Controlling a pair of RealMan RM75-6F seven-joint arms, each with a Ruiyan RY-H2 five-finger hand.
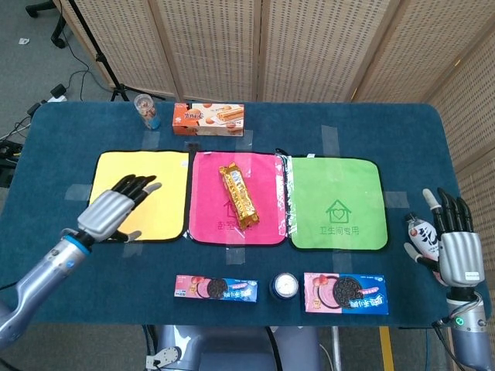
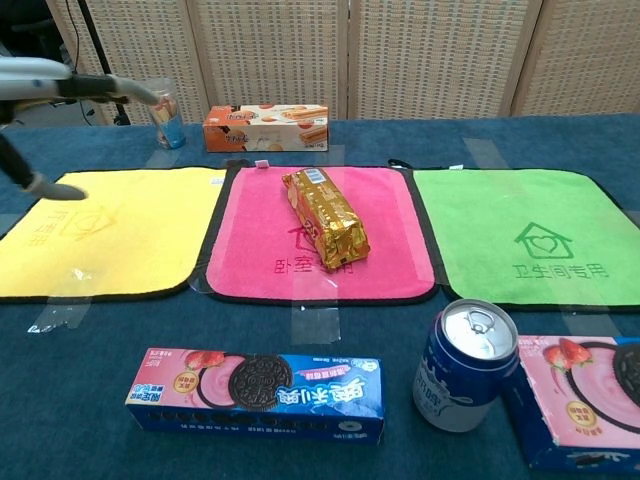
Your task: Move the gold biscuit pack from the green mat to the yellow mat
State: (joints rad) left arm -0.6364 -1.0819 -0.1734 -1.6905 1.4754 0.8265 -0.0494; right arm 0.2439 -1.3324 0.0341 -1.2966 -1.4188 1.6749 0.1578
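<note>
Gold biscuit pack lies on the pink mat, middle of the three mats, long axis running away from the robot, slightly skewed. Not on the green mat, not on the yellow mat. So it sits halfway along the route; the step in hand looks like the second leg, pink to yellow.

Left hand hovers over the near edge of the yellow mat, fingers spread wide, holding nothing. In the chest view only its fingertips show at the upper left. Right hand is parked at the far right table edge, fingers upright and apart, empty, just beside a pink drink bottle.

Next move, as a judgement: left hand reaches right across the mat seam to the pack, closes around its width, lifts, and sets it down on yellow. The foil wrap looks slippery and crinkly, so a grip across the middle is safer than at an end.

Surface: dark blue cloth-covered tabletop, mats taped down at the edges. Also on it: orange biscuit box and a small clear cup at the back, blue Oreo box, blue can and pink Oreo box along the near edge.

Room: woven wicker folding screens behind, grey floor with cables and stand legs at upper left.
</note>
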